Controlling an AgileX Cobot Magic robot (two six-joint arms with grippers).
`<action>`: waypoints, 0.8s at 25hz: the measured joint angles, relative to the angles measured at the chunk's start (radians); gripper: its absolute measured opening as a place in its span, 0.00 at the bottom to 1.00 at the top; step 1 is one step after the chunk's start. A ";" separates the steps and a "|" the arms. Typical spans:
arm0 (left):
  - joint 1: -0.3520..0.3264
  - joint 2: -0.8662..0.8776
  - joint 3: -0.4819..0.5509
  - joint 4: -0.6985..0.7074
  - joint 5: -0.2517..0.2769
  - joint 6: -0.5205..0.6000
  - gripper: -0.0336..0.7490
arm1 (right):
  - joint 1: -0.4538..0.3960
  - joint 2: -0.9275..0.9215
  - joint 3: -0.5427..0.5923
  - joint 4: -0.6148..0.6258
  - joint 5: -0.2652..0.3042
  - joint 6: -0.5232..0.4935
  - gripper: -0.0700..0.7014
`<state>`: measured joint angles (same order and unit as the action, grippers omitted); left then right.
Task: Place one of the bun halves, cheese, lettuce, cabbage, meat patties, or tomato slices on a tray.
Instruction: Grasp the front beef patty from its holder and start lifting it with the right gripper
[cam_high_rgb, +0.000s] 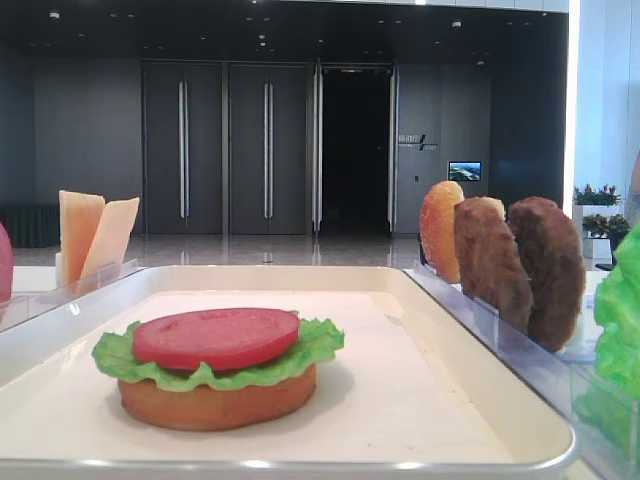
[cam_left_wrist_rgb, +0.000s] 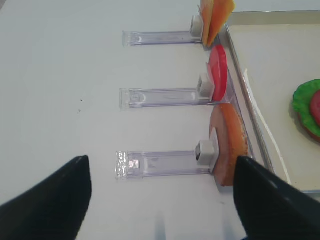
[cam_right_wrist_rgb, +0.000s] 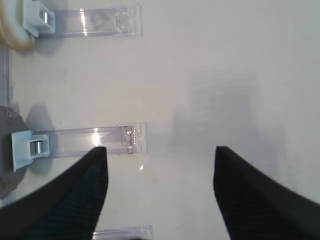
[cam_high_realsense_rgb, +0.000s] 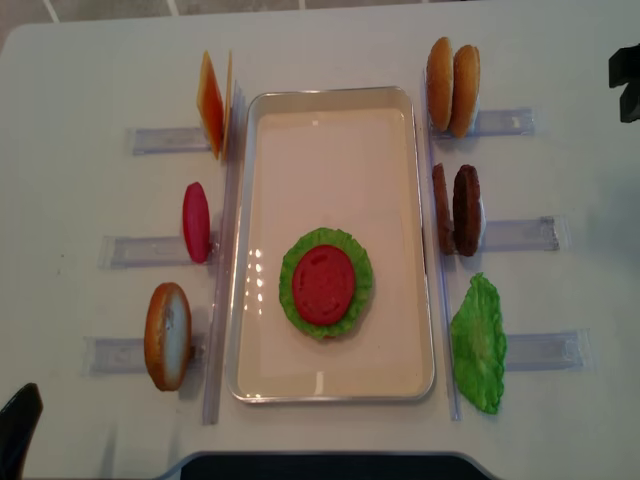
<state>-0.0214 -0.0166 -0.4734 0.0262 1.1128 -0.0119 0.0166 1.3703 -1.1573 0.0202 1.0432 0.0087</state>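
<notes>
A cream-white tray (cam_high_realsense_rgb: 335, 110) lies lengthwise in the middle of a white table (cam_high_realsense_rgb: 90, 60). On the tray, nearer its front end, sits a part-built burger: a bun half (cam_high_rgb: 215, 405) at the bottom, a ruffled green lettuce (cam_high_realsense_rgb: 290, 295) leaf on it, and one tomato slice (cam_high_realsense_rgb: 323, 284) on top. So three layers look placed already. By my judgement a meat patty or cheese would come next, and nothing is being carried to the tray at this moment.

Counting what stands outside the tray, upright in clear plastic holders (cam_high_realsense_rgb: 160, 140):
- Left of the tray: two cheese (cam_high_realsense_rgb: 212, 103) slices at the far end, one spare tomato slice (cam_high_realsense_rgb: 196, 221) at the middle, one bun half (cam_high_realsense_rgb: 167, 335) at the near end.
- Right of the tray: two bun halves (cam_high_realsense_rgb: 452, 85) at the far end, two meat patties (cam_high_realsense_rgb: 457, 210) at the middle, one more lettuce leaf (cam_high_realsense_rgb: 480, 343) at the near end.

I see no cabbage.

The right gripper (cam_right_wrist_rgb: 160, 195) hangs over bare table right of the tray, beside the patties' holder, jaws spread wide with nothing between them. The left gripper (cam_left_wrist_rgb: 162, 200) hovers left of the tray near the bun's holder, fingers also well apart and empty.
</notes>
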 joint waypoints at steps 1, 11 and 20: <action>0.000 0.000 0.000 0.000 0.000 0.000 0.93 | 0.000 0.009 -0.007 0.000 0.000 0.000 0.69; 0.000 0.000 0.000 0.000 0.000 0.000 0.93 | 0.013 0.024 -0.076 0.003 0.134 0.017 0.69; 0.000 0.000 0.000 0.000 0.000 0.000 0.93 | 0.214 0.024 -0.117 0.004 0.158 0.207 0.69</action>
<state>-0.0214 -0.0166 -0.4734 0.0262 1.1128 -0.0119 0.2301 1.3946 -1.2739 0.0243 1.2016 0.2155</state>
